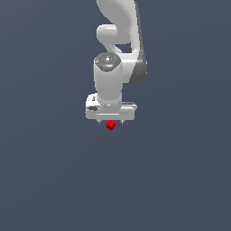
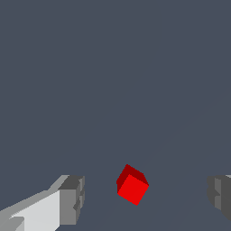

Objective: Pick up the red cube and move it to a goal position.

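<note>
The red cube (image 1: 110, 125) is a tiny bright red block on the dark grey floor, just below the white gripper (image 1: 111, 122) in the exterior view. In the wrist view the cube (image 2: 132, 185) lies between the two grey fingertips (image 2: 72, 200), turned at an angle, with a gap to each finger. The jaws stand wide apart and touch nothing. The gripper hangs straight down over the cube, and its fingers are mostly hidden behind the hand in the exterior view.
The white arm (image 1: 118, 40) rises behind the gripper toward the top of the exterior view. A flat dark grey floor (image 1: 45, 171) surrounds the cube on all sides.
</note>
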`<state>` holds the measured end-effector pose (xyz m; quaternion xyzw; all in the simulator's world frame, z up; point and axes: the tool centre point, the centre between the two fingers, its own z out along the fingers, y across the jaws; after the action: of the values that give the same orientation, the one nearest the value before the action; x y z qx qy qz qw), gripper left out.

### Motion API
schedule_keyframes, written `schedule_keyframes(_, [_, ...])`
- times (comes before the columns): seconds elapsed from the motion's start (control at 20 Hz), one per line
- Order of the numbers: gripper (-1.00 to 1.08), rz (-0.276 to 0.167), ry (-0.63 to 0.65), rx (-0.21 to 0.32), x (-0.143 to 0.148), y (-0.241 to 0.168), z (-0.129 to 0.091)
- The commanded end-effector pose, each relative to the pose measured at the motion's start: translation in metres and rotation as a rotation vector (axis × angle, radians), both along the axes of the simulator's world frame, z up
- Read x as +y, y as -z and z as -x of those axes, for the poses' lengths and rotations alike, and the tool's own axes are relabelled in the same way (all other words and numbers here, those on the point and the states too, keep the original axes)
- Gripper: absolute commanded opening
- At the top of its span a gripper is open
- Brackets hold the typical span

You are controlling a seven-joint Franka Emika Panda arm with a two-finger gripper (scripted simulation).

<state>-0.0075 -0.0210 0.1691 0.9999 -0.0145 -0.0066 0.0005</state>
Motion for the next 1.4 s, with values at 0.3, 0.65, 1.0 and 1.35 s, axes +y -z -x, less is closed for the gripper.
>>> schedule_keyframes(0.3, [1.00,0.000,0.029,-0.001,-0.002,0.008,0.004])
schedule_keyframes(0.65, [1.00,0.001,0.134,-0.003,-0.007,0.036,0.021])
schedule_keyframes(1.0, [1.00,0.003,0.311,-0.008,-0.012,0.085,0.049])
schedule_keyframes(1.35, [1.00,0.005,0.459,-0.012,-0.011,0.126,0.072])
